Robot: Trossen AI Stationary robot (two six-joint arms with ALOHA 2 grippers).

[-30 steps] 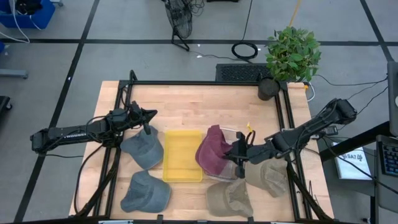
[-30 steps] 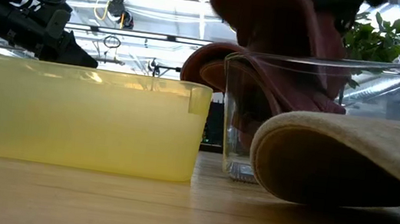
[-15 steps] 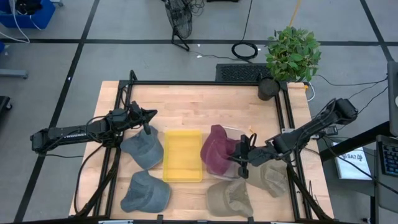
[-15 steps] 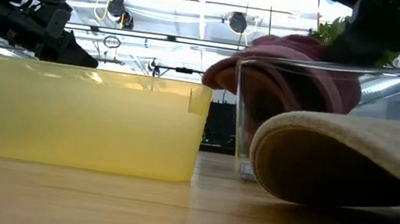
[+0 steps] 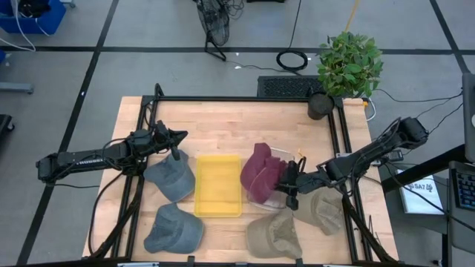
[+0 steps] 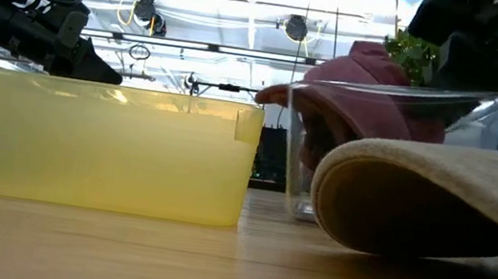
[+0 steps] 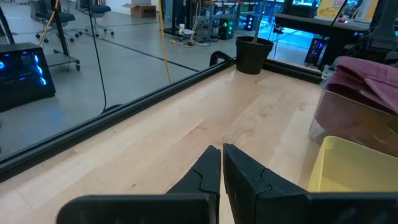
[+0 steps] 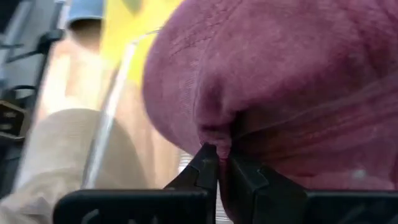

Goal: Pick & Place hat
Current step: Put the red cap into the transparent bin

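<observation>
Six hats: two maroon hats (one on the other), two grey-blue hats (image 5: 171, 178) on the left side of the tabletop (image 5: 223, 126), two tan hats (image 5: 273, 236) on the right.
Maroon hats, place: sitting in the clear bin (image 5: 276, 202), bulging above its rim, just right of the yellow bin (image 5: 218, 185).
Right jaws: my right gripper (image 5: 289, 185) is at the upper maroon hat's right edge, jaws pressed together on a small fold of its cloth.
Left jaws: my left gripper (image 5: 177, 154) waits at the upper edge of the nearer grey-blue hat, jaws pressed together, nothing between them.
Handling, judged: light, soft and floppy; the crown creases under the pinch, so it will sag and drape when lifted. Not fragile, not slippery.
Where to take hold, judged: a fold of crown cloth, as now, or the stiffer brim edge; a thin pinch may slip out.
Right wrist view only: the pinched fold (image 8: 214, 140) between my fingertips, close up.
Low view only: how high the maroon hats stand above the clear bin's wall (image 6: 300, 156); a tan hat (image 6: 434, 198) blocks the bin's lower part.
High view only: the whole layout and both arms.
Left wrist view only: bare tabletop ahead of my closed left jaws, the maroon hats (image 7: 367, 71) far off.
</observation>
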